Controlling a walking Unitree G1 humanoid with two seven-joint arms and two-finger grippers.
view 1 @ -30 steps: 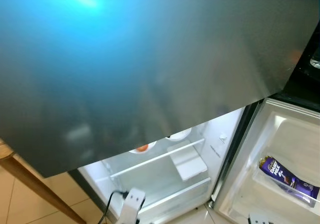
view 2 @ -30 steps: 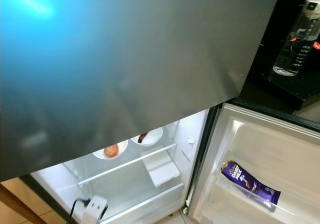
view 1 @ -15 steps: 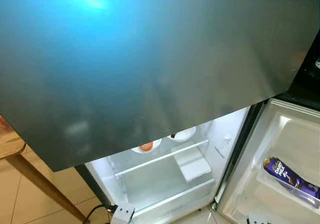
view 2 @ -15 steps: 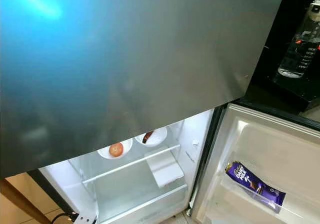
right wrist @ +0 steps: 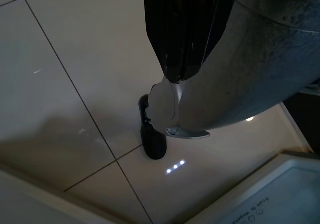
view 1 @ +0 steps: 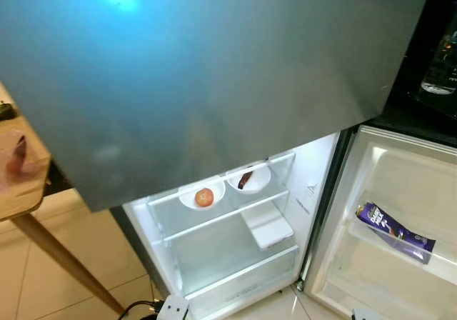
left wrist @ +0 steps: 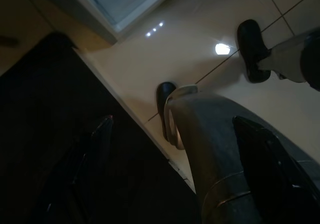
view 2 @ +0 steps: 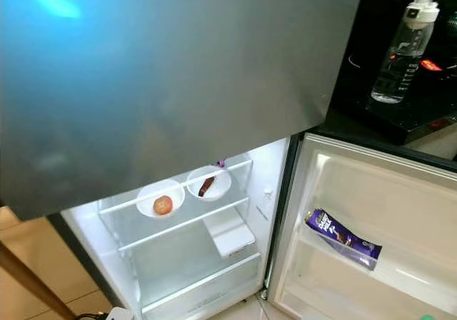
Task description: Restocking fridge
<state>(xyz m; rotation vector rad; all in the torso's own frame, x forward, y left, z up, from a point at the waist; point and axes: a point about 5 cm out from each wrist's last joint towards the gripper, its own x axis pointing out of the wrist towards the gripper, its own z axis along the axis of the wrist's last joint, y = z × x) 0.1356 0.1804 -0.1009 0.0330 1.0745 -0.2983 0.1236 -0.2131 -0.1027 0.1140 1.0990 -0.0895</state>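
Right gripper (right wrist: pixel 175 69) hangs over the tiled floor (right wrist: pixel 65 84), fingers pressed together, left gripper (left wrist: pixel 175 149) spread wide and empty; fridge (view 1: pixel 235 241) lower door open; chocolate bar (view 2: pixel 341 238) in door shelf; apple (view 2: pixel 163 205) in white bowl (view 2: pixel 153 191) on glass shelf

— What can't you make out?
— The fridge (view 2: pixel 214 263) is half hidden by its upper door (view 2: pixel 178 70); the dark item in the right bowl (view 2: pixel 209 183) is too small to name
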